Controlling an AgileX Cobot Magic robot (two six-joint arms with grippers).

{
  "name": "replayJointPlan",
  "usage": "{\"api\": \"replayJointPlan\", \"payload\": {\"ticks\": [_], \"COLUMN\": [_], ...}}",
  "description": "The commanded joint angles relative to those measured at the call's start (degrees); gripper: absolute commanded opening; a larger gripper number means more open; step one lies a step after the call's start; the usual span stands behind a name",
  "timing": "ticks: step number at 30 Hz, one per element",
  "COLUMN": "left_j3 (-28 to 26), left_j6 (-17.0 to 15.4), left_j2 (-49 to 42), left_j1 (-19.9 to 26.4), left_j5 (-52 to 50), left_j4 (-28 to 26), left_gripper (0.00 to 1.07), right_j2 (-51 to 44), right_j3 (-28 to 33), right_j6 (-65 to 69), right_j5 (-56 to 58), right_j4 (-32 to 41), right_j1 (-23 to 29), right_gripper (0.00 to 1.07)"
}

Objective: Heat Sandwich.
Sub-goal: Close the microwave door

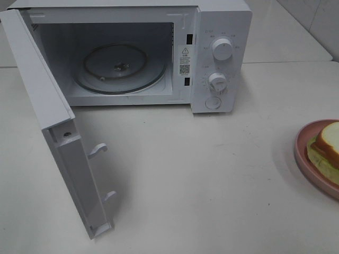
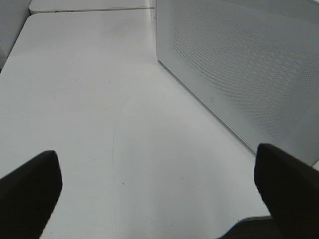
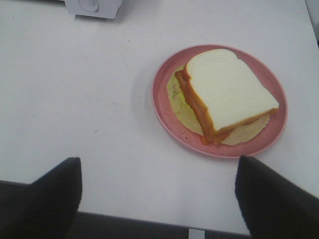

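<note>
Both jaws spread wide and empty: the right gripper (image 3: 158, 199) hangs short of the sandwich (image 3: 227, 94) on its plate (image 3: 162, 107), the left gripper (image 2: 157, 191) over bare table (image 2: 89, 99) beside the microwave door (image 2: 239, 64).

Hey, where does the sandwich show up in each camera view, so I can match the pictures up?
Exterior high: the sandwich sits at the right edge, cut off by the frame, on the pink plate.
Left wrist: not in it; only bare table and the microwave door show.
Right wrist: in full, right of centre, on the plate, ahead of the open right gripper.
Shared landmark: the white microwave, whose lower front corner shows in the right wrist view.
</note>
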Motion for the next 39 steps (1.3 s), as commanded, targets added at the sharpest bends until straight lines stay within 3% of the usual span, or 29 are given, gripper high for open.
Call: {"api": "replayJointPlan", "payload": {"ticks": [1,12,39], "left_j3": [0.0,0.0,0.0], "left_j6": [0.11,0.11,0.11], "left_j2": [-0.92,-0.92,-0.29], "left_j1": [-0.06,-0.06,-0.06], "left_j5": [-0.52,-0.52,-0.52], "left_j4": [-0.34,-0.34,-0.34], "left_gripper": [0.98,0.98,0.98], "right_j2": [-1.89,-10.43,-10.43], "right_j3": [0.06,1.83,1.83], "right_j6": [-0.86,-0.69,-0.8], "right_j5": [-0.52,-4.01,-4.01], "right_j4": [0.8,1.6,1.72], "right_j1": [-1.95,-7.56,-7.56], "right_gripper": [0.76,0.76,0.76]}}
